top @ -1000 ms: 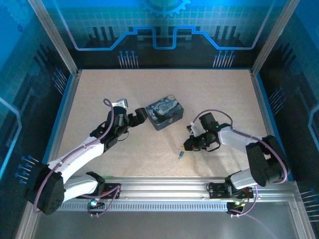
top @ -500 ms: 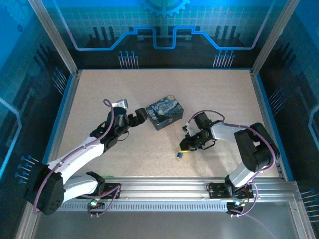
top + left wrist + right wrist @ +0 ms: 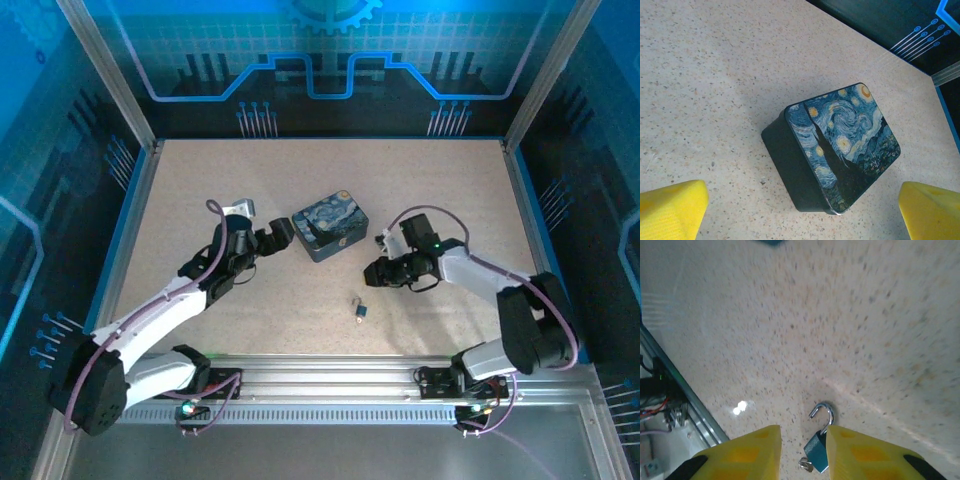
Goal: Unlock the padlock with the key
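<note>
1. The right gripper (image 3: 804, 434) has its yellow fingers (image 3: 745, 455) a small way apart. They hold nothing.
2. In the right wrist view, the padlock (image 3: 815, 451) shows in the thin gap between those fingers. It lies on the table below them, and the finger on the right side of that view hides part of it.
3. The padlock is small and blue. Its silver shackle (image 3: 824, 412) curves up like a hook.
4. A small silver bit (image 3: 805, 465) sticks out at the low end of the padlock. I cannot tell if it is the key.
5. From above, the right gripper (image 3: 372, 270) is near the padlock (image 3: 360, 311) but not touching it. The padlock sits alone on the speckled table (image 3: 430, 190), between the gripper and the metal rail (image 3: 330, 375) at the front.
6. The left gripper (image 3: 802, 205) is wide open, and its yellow fingers (image 3: 675, 210) hold nothing.
7. A blue tin (image 3: 840, 145) with a starry night picture on the lid lies flat just in front of those fingers.
8. From above, the left gripper (image 3: 280, 235) is just beside the tin (image 3: 330, 228), on its left. The padlock is well apart from the tin, nearer the front.
</note>
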{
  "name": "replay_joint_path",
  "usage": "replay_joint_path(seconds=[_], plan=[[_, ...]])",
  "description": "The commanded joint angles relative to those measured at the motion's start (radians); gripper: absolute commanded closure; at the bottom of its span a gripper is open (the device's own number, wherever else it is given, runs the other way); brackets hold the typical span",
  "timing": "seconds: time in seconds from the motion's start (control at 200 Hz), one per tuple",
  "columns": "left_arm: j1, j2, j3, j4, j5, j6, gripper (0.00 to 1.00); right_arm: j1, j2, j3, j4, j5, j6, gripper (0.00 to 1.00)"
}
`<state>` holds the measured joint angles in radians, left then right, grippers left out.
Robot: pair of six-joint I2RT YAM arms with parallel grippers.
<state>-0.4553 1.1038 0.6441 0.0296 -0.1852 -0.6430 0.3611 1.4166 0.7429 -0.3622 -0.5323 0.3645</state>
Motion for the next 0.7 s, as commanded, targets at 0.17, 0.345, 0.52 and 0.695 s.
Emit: replay_joint_path(seconds=[0.17, 0.345, 0.52, 0.695], plan=[[0.011, -0.081, 0.029, -0.054, -0.099, 0.047, 0.01, -0.075, -0.295, 0.02, -0.073, 0.17, -0.084, 0.64], [0.026, -0.128, 0.019, -0.078, -0.164, 0.057, 0.01, -0.138, -0.46, -0.031, -0.057, 0.274, -0.105, 0.56], [0.058, -0.18, 0.0, -0.103, -0.204, 0.057, 0.01, -0.18, -0.565, -0.108, 0.031, 0.364, -0.072, 0.45], [0.071, -0.23, -0.026, -0.126, -0.266, 0.045, 0.01, -0.209, -0.631, -0.201, 0.186, 0.437, 0.019, 0.25]])
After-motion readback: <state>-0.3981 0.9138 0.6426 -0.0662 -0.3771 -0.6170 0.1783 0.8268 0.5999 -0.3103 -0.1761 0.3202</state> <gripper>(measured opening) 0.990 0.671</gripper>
